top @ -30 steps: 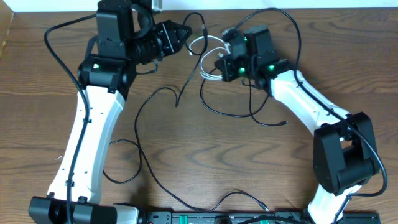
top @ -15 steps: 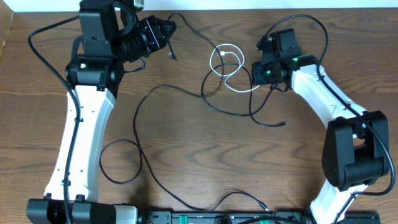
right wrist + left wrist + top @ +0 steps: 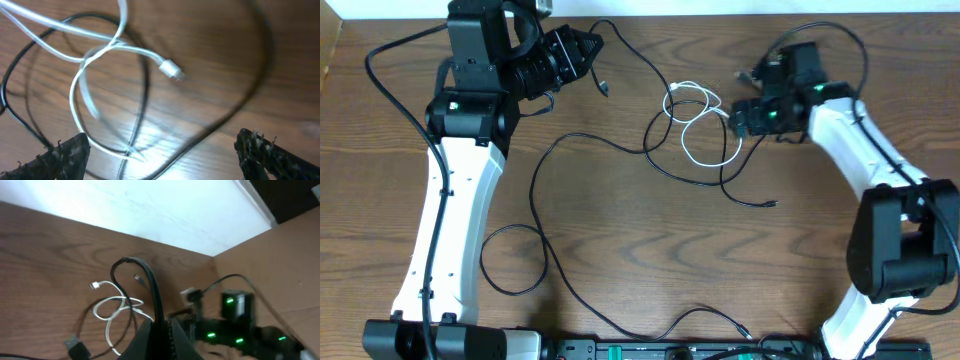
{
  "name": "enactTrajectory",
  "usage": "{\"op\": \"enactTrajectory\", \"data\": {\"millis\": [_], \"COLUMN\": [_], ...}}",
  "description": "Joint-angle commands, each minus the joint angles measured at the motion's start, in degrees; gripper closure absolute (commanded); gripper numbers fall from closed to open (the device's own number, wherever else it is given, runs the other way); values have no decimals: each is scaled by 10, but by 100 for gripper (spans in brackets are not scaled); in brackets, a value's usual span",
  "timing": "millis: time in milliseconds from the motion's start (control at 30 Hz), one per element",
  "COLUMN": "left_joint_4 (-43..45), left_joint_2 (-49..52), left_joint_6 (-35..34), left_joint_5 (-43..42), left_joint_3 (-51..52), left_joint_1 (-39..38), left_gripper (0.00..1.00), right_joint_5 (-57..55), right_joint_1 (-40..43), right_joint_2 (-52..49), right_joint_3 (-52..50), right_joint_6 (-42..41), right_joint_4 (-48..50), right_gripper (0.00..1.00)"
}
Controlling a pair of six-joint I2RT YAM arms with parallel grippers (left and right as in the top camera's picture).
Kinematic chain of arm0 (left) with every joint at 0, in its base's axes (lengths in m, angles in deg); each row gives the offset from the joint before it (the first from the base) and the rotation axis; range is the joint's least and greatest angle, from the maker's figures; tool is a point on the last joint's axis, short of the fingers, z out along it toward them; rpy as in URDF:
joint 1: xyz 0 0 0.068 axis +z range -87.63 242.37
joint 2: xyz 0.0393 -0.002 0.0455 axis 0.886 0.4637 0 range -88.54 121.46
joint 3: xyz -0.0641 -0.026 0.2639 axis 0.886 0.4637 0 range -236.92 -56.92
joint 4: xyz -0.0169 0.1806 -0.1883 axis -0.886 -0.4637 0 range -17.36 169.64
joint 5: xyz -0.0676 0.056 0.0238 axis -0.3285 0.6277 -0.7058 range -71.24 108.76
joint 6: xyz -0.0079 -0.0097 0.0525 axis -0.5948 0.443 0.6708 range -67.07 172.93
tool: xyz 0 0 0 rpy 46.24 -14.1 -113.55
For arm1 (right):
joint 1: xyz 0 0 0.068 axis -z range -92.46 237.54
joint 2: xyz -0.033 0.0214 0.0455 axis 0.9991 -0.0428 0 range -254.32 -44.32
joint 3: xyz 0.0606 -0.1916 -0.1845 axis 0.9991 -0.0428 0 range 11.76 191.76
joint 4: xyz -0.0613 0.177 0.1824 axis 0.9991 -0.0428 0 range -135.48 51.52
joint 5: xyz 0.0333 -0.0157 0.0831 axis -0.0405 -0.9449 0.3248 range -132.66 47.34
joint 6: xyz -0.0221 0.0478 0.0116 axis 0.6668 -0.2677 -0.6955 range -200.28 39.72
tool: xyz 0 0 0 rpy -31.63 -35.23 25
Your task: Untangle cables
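Brown wood-grain desk (image 3: 620, 260) carries the tangle toward its far middle. 1 thin black cable (image 3: 152, 285) is pinched in the closed left tool (image 3: 593, 45) and lifted, probably to draw it clear of the glossy white cable (image 3: 695, 125). That one lies in soft loops just beside the right tool (image 3: 738, 117), whose jaws stand wide, gripping nothing.
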Motion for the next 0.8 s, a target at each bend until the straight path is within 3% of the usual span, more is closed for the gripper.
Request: {"op": "enactTrajectory", "data": {"millis": [0,267,400,533,767], "left_joint_4": [19,181,179,66,-228], "left_joint_2": [-12,-68,-104,-118,-111], "left_joint_6": [52,55,55,84,89], "left_joint_5": [46,45,45,57,208], "left_joint_3": [-4,-5,-5,-5,-4], "left_joint_1": [1,2,2,3,3], "left_gripper": [92,92,93,93,93], "right_joint_5": [52,201,235,235,218], "right_joint_1": [17,-5,-37,-79,-96], "right_joint_2": [-5,-5,-5,-5,-5], "right_joint_3": [55,83,83,83,83], "right_joint_6": [29,54,68,89,89], "right_joint_4": [-17,-12,-4,-5,-11], "right_gripper": [10,11,12,14,16]}}
